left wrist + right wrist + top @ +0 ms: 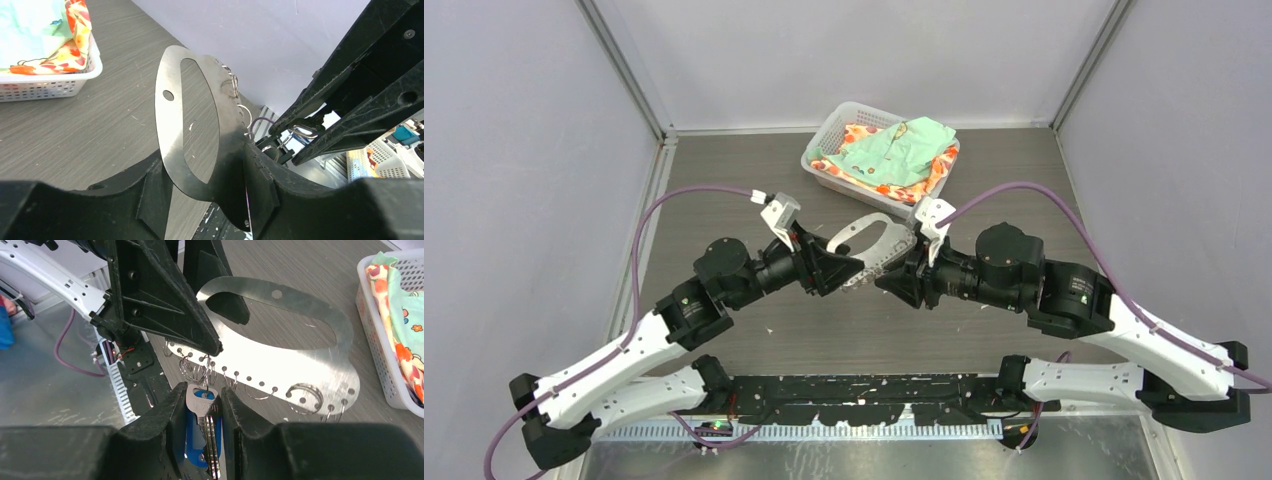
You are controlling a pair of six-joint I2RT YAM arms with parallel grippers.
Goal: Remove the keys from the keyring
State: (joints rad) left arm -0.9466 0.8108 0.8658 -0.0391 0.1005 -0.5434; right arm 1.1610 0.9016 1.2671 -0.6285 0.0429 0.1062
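Observation:
The keyring [871,233] is a flat silvery oval plate with a row of holes that carry several split rings [198,371]. It is held above the table between both arms. My left gripper [849,268] is half open around the plate's near end; the left wrist view shows the plate [170,120] between its jaws [207,185]. My right gripper [203,401] is shut on a silvery key [202,401] that hangs from one ring at the plate's edge [300,350]. A bright blue piece [192,442] lies behind the key between the fingers.
A white mesh basket [824,150] with green and orange cloth stands at the back of the table, close behind the plate. It also shows in the left wrist view [55,82] and the right wrist view [380,355]. Pale specks lie on the dark table.

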